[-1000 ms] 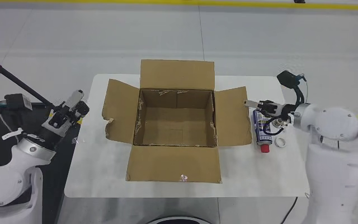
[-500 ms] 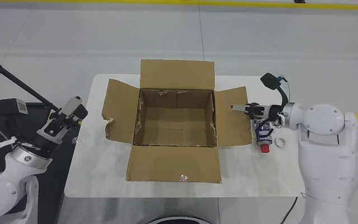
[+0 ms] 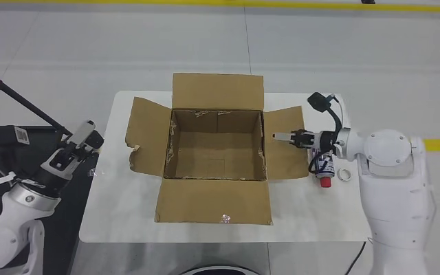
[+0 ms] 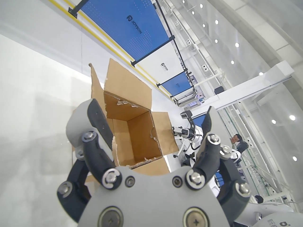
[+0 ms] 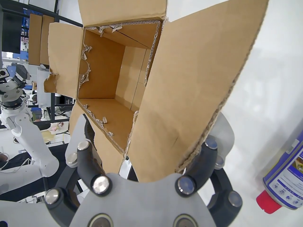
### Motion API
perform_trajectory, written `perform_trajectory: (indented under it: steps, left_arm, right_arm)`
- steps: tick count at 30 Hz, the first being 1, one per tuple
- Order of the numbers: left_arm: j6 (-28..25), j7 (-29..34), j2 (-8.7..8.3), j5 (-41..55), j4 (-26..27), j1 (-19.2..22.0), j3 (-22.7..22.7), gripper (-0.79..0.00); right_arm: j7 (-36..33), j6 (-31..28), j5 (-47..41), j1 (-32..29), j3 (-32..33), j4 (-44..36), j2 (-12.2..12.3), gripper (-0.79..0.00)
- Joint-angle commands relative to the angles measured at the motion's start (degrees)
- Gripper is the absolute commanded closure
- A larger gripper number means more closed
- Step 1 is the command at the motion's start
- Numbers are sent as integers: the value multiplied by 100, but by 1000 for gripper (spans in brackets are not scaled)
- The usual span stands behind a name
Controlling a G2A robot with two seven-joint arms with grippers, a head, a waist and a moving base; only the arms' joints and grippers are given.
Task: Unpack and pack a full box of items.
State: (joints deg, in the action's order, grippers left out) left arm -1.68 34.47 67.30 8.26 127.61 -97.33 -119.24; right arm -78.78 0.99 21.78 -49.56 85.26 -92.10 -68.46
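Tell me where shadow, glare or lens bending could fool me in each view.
Top view: even light, soft shade inside the box, floor readable. Left wrist view: ceiling lamps glare as bright spots; ceiling lines bow. Right wrist view: the flap looks stretched at the right claw; the bottle is cut at the edge.

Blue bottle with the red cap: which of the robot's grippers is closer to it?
The right. The right gripper hangs by the box flap next to the blue bottle; the left gripper is off the table on the opposite side, beyond the box.
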Motion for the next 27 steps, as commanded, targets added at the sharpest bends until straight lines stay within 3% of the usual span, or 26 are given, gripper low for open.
perform_trajectory:
  steps: [1, 11, 20, 27]
  left_arm:
    - [-12, -7, -4, 17, 2, -11, -22, -785]
    - [-50, -15, -24, 79, -31, -58, -95, -785]
    - [-78, -7, -44, 186, -42, -51, -125, -785]
    - [-106, 81, -66, 216, -58, 31, -57, -785]
  right_arm:
    - [30, 13, -16, 16, -64, 8, 9, -785]
    - [105, 111, 27, 140, -312, -4, 79, -785]
    - [-317, 593, 875, 8, 145, -750, 292, -785]
    - [-472, 703, 1016, -122, 420, -1086, 377, -785]
